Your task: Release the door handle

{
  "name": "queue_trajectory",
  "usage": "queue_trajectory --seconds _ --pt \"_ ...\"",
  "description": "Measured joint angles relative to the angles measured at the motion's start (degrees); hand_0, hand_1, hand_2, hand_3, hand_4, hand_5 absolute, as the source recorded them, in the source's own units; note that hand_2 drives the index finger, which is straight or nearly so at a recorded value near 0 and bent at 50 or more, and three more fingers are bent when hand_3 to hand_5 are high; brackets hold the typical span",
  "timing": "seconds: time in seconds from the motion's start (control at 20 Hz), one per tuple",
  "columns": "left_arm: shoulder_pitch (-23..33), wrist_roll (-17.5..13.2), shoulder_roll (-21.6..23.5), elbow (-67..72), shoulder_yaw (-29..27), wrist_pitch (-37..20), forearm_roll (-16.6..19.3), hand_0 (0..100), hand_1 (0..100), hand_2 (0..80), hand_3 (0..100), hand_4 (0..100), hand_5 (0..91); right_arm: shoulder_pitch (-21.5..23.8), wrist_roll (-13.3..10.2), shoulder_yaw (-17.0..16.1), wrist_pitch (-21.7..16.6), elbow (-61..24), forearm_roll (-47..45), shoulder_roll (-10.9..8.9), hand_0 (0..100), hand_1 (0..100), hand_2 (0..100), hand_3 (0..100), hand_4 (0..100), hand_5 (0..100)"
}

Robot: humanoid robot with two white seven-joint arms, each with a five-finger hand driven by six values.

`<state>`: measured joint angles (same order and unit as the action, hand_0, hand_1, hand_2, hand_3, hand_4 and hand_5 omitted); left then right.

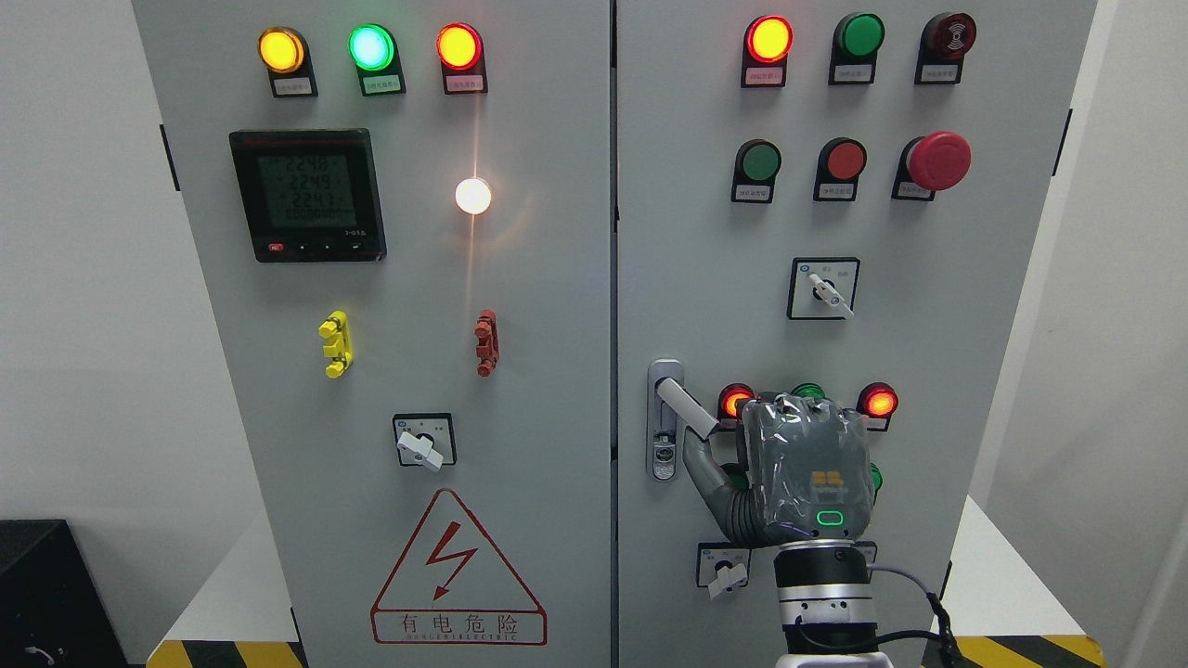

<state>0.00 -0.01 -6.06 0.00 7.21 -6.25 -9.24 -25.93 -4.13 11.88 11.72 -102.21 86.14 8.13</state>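
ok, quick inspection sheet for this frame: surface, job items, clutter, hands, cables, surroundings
Surface: grey cabinet, two closed doors, seam down the middle.
Job's things: door handle on the right door, swung out from its lock plate.
Clutter: nothing seen.
Grippers: right robot hand is at the handle's free end, thumb just under it; contact cannot be told. Left robot hand not in view.
Cables: black cable loops off the right wrist.
Surroundings: lit indicator lamps, meter, red mushroom button, rotary switches, electric hazard sign, white walls, yellow-black floor tape.
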Motion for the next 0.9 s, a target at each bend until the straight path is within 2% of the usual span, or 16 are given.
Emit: queue_trajectory --seconds 0.9 --pt "0.0 0.0 0.0 0.0 0.0 0.0 -0.01 12 56 0.0 0 0 0.0 -0.05 -0.14 -0.42 0.0 -0.07 0.0 0.01 48 38 96 100 100 100"
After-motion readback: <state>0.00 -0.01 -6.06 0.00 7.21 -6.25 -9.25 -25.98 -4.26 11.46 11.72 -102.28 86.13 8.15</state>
